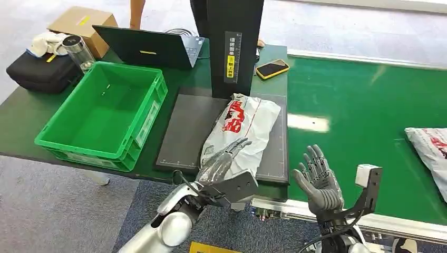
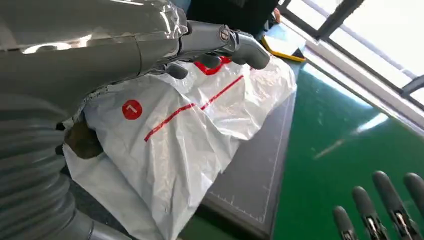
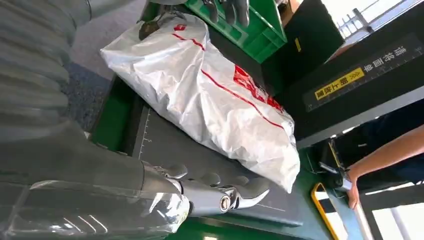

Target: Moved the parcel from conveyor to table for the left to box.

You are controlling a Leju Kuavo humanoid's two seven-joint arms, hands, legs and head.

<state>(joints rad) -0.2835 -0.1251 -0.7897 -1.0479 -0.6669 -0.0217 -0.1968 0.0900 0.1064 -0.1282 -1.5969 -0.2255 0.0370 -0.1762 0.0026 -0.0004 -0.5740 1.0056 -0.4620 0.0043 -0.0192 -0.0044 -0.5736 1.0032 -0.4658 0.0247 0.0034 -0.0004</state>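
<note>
A white plastic parcel (image 1: 240, 126) with red print lies lengthwise on the dark mat (image 1: 184, 132) on the table. My left hand (image 1: 224, 158) rests on the parcel's near end with its fingers stretched out over the wrapping. In the left wrist view, the left hand (image 2: 200, 45) lies across the crinkled parcel (image 2: 190, 135) without closing around it. To the right of the mat, my right hand (image 1: 316, 176) is raised over the edge of the green conveyor (image 1: 363, 121), fingers spread and empty. In the right wrist view, the right hand (image 3: 210, 192) is clear of the parcel (image 3: 215, 95).
A green crate (image 1: 100, 113) stands left of the mat. Behind the mat are a black scanner column (image 1: 234, 45), a laptop (image 1: 153, 47) and a yellow-cased phone (image 1: 272, 68). A second parcel (image 1: 429, 147) lies on the conveyor at the right. A person's arm (image 3: 385, 155) reaches near the phone.
</note>
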